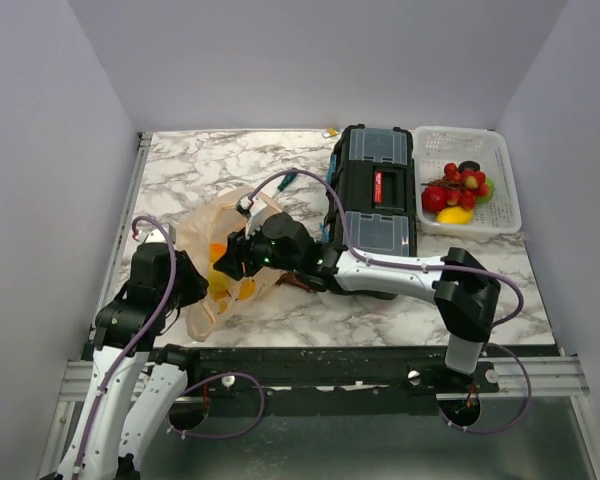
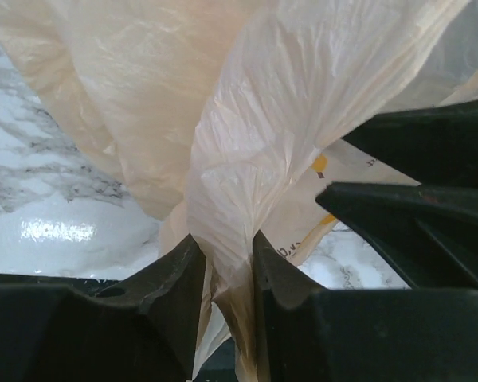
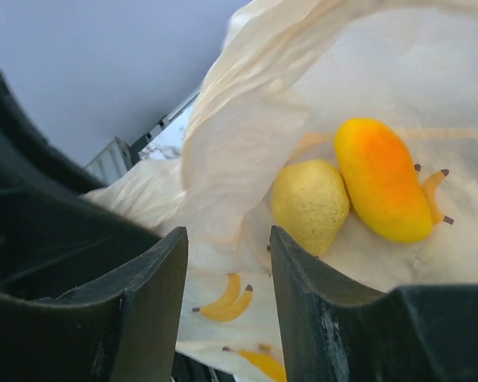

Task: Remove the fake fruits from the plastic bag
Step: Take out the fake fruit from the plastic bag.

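Observation:
The peach-orange plastic bag (image 1: 212, 262) lies on the marble table at the left. My left gripper (image 1: 185, 285) is part open around a gathered fold of the bag (image 2: 227, 263). My right gripper (image 1: 230, 262) reaches into the bag's mouth, open and empty (image 3: 227, 263). Inside the bag lie a yellow pear-like fruit (image 3: 309, 203) and an orange-yellow oval fruit (image 3: 381, 179), just beyond my right finger. Orange and yellow pieces show through the bag (image 1: 220, 272). Other fruits, red berries, a red ball, a yellow oval, green and dark balls (image 1: 458, 192), lie in the white basket.
A black toolbox (image 1: 374, 195) stands at the centre back, right of the bag. The white perforated basket (image 1: 500, 170) sits at the back right. A brown object (image 1: 298, 284) lies under my right arm. White walls enclose the table.

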Robot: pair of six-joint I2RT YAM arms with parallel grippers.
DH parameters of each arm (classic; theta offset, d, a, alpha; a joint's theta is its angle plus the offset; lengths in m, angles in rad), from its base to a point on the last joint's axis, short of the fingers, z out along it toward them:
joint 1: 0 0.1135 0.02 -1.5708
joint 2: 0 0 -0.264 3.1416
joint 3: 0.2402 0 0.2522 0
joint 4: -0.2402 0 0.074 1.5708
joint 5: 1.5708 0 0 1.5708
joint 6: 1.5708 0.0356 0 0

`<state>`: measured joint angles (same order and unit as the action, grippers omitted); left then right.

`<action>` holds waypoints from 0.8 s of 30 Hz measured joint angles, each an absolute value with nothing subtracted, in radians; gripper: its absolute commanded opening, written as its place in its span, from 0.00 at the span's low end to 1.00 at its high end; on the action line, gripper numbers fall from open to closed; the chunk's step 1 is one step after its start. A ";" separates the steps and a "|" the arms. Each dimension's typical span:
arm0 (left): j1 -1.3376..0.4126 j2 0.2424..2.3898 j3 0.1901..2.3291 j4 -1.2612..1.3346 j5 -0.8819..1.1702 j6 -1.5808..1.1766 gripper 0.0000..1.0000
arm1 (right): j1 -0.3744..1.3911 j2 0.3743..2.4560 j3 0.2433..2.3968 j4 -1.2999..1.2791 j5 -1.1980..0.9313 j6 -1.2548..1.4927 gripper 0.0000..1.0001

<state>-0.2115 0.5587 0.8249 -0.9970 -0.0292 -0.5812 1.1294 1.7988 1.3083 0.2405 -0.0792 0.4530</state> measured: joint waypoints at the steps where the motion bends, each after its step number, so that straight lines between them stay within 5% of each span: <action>1: -0.212 0.559 0.825 -1.013 -0.032 -0.585 0.27 | 1.129 1.819 1.327 0.229 -0.076 0.455 0.48; 9: -0.212 0.476 0.825 -1.084 -0.068 -0.623 0.26 | 1.137 1.966 1.441 0.168 -0.048 0.441 0.50; 24: -0.212 0.427 0.816 -1.084 -0.072 -0.633 0.24 | 1.159 2.141 1.587 0.076 0.025 0.391 0.77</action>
